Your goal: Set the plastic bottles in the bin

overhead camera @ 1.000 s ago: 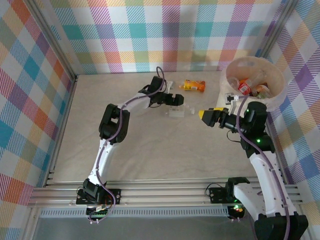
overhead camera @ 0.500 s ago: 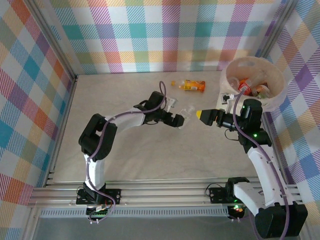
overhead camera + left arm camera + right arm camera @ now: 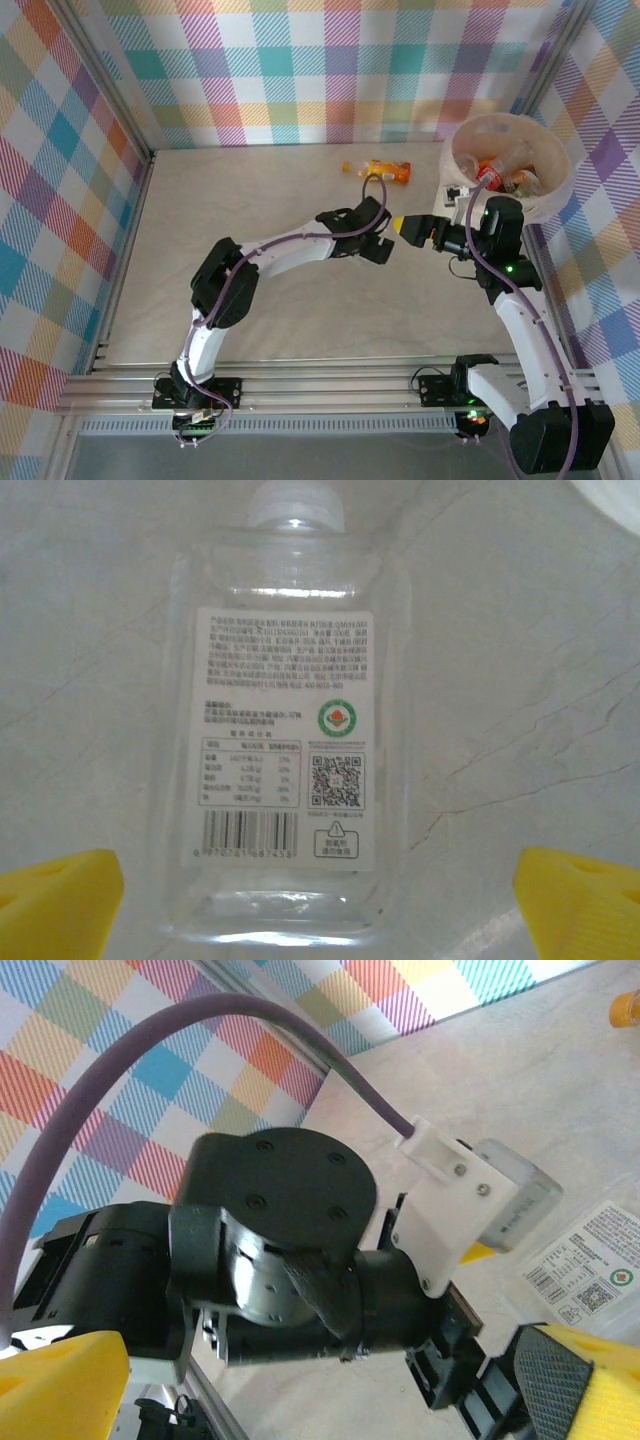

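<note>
Left wrist view: clear bottle [image 3: 285, 730] flat on tabletop [image 3: 90, 630], cap pointing away, centred between wide-spread left fingers [image 3: 55, 905]; right fingers [image 3: 590, 1380] also wide, empty.

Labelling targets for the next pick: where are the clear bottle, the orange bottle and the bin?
clear bottle [image 3: 285, 750], left wrist view, on its white label.
orange bottle [image 3: 386, 171], top view, on its body.
bin [image 3: 520, 140], top view, on its bare inner wall.
</note>
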